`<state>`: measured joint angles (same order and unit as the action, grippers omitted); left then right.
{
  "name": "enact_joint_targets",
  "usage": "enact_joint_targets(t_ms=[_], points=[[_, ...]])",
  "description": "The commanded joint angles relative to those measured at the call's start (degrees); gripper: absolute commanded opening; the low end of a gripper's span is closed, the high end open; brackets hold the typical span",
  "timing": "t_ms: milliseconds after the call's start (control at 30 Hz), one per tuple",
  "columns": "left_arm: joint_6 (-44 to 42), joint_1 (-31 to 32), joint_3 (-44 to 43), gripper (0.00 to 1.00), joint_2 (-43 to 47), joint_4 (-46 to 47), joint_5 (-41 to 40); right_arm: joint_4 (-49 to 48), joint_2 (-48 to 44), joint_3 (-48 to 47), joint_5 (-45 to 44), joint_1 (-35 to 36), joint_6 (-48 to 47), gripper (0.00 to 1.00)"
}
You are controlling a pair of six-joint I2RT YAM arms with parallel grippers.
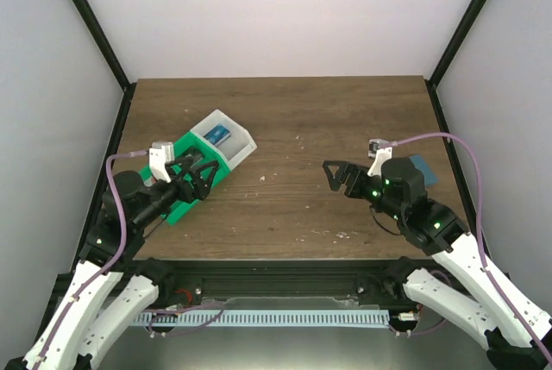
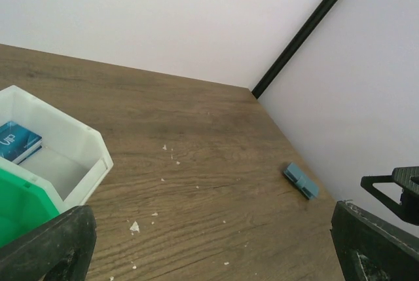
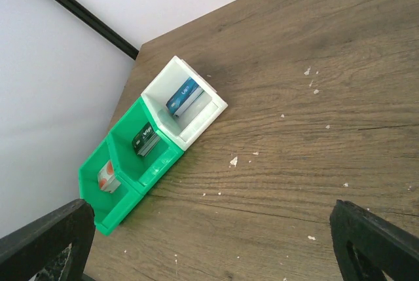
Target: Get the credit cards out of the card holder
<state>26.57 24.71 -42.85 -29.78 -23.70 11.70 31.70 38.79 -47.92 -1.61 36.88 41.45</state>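
Gaping left claw (image 1: 207, 178), right claw (image 1: 330, 177) — both empty

Teal-blue card holder (image 2: 301, 180), green-and-white tray (image 3: 203, 124), brown wood-grain table (image 1: 302, 120)

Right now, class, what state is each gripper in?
Left gripper: open, holding nothing.
Right gripper: open, holding nothing.
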Motion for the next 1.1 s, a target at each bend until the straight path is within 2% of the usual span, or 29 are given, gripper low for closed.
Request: enact_joint_targets(t_ms=[0,267,567,667,733,1067], points=[[-1.1,-0.3,0.1,1.00,0.5,1.2,0.7,0.1,-0.3,-1.2,-0.5,-0.5,0.2,1.00],[-2.7,-0.3,0.2,1.00,2.2,1.6,-0.7,-1.3,-0.1,0.5,-1.2,-0.5,0.8,1.00],[-3.5,-0.3,1.8,1.00,-0.1,-0.2,-4.8,0.0,8.3,-0.3,-15.3,-0.5,4.1,1.00],[-4.2,-0.3,3.7,1.00,0.4,1.2,-4.6,1.6,13.1,-2.6,-23.3,-1.3,4.2,1.00],[-4.7,-0.3,5.1,1.00,0.7,2.5,-3.5,2.7,16.8,-4.0,-26.6,-3.8,3.8,1.00],[-6.1,-0.3,5.4,1.00,-1.3,1.5,-1.8,-3.9,30.7,-5.5,-24.8,-26.5,0.3,1.00]])
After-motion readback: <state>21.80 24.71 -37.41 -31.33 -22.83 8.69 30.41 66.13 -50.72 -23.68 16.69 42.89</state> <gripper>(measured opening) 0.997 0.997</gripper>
